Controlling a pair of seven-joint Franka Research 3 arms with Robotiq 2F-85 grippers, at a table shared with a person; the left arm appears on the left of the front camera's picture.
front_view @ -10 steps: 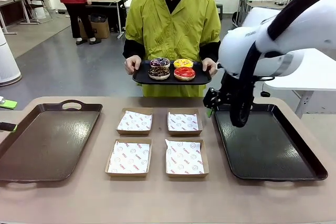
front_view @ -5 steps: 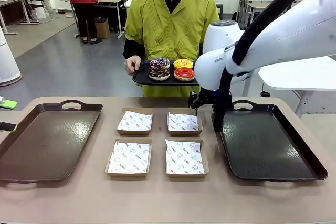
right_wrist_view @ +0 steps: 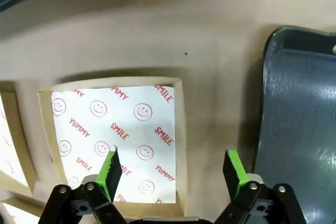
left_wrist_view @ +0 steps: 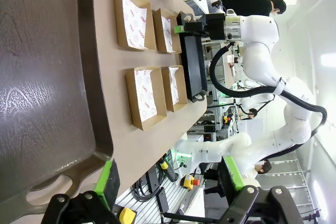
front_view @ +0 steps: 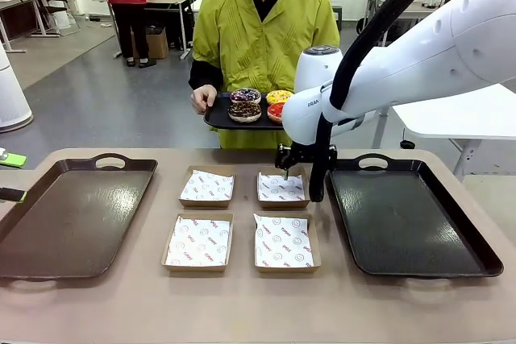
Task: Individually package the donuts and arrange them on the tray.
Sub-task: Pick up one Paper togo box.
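Observation:
The person holds a small black tray (front_view: 216,121) with the donuts: dark purple with sprinkles (front_view: 246,96), yellow-glazed (front_view: 279,96), chocolate with crumbs (front_view: 244,110), and glossy red (front_view: 275,109), which my right arm half hides. My right gripper (front_view: 287,169) (right_wrist_view: 172,172) hangs open and empty over the far right paper-lined box (front_view: 281,188) (right_wrist_view: 116,137). My left gripper (left_wrist_view: 169,178) is open and empty too, at the near left end of the left tray (left_wrist_view: 47,77), with one green pad (front_view: 20,196) at the picture's left edge.
Four open cardboard boxes lie in a square mid-table: far left (front_view: 207,186), near left (front_view: 197,242), near right (front_view: 283,242). A large dark tray (front_view: 72,223) lies at the left, another (front_view: 411,227) at the right. My right arm (front_view: 403,54) spans above the right tray.
My right arm has swung left from over the right tray's far corner to above the far right box, now covering part of the red donut. The left gripper has stayed put.

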